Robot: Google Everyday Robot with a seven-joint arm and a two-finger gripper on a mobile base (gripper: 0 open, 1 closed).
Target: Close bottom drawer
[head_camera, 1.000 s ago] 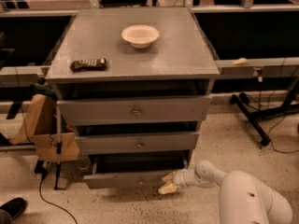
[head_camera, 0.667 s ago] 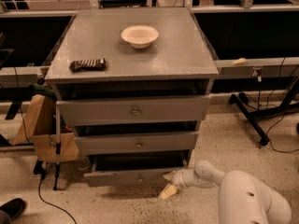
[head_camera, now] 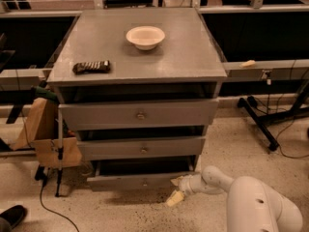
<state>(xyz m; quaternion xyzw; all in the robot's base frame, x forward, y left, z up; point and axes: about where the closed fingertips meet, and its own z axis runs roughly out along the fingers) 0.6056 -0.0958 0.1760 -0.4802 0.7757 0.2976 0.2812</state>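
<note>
Bottom drawer [head_camera: 140, 181] ajar; gripper [head_camera: 176, 189] low, by its front's right end.

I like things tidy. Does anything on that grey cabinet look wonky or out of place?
Yes: the bottom drawer sticks out, showing a dark gap above it. The gripper sits by its right corner.

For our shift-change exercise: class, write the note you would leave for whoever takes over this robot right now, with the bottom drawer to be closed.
Gripper: low near the floor, at the right end of the bottom drawer front; contact unclear.
Drawer: sticks out a little from the cabinet, with a dark gap above its front.
Done: gripper is at the drawer.
Left: push the front in until it sits flush.
</note>
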